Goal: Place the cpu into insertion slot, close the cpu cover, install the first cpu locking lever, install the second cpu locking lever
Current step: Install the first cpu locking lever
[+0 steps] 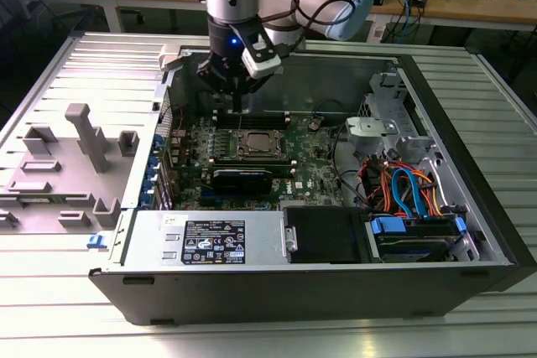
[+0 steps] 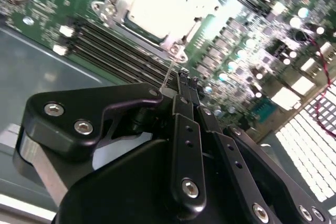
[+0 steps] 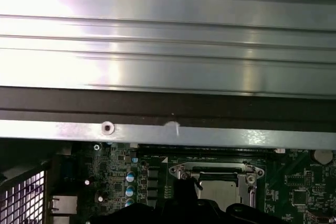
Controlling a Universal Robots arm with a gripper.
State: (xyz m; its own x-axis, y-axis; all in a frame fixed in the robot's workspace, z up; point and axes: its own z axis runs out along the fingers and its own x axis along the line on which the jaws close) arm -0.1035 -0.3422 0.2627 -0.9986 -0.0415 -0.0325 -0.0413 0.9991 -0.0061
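Observation:
The cpu (image 1: 258, 142) lies in the insertion slot (image 1: 237, 150) on the green motherboard, and its metal top glares bright in the second wrist view (image 2: 157, 4). The cpu cover (image 2: 177, 52) lies flat around it, also seen as the cpu cover (image 3: 215, 170) in the first wrist view. My gripper (image 1: 238, 103) hangs over the socket's far edge, fingers pressed together. In the second wrist view the gripper (image 2: 187, 78) is shut, and a thin wire locking lever (image 2: 168, 74) runs up beside its tip; I cannot tell whether they touch.
Black memory slots (image 2: 113, 51) run beside the socket. The case's back wall (image 3: 168, 103) rises close behind the gripper. Drive bays and a bundle of coloured cables (image 1: 403, 190) fill the exterior view's right. A grey fixture plate with blocks (image 1: 75, 157) lies outside the case.

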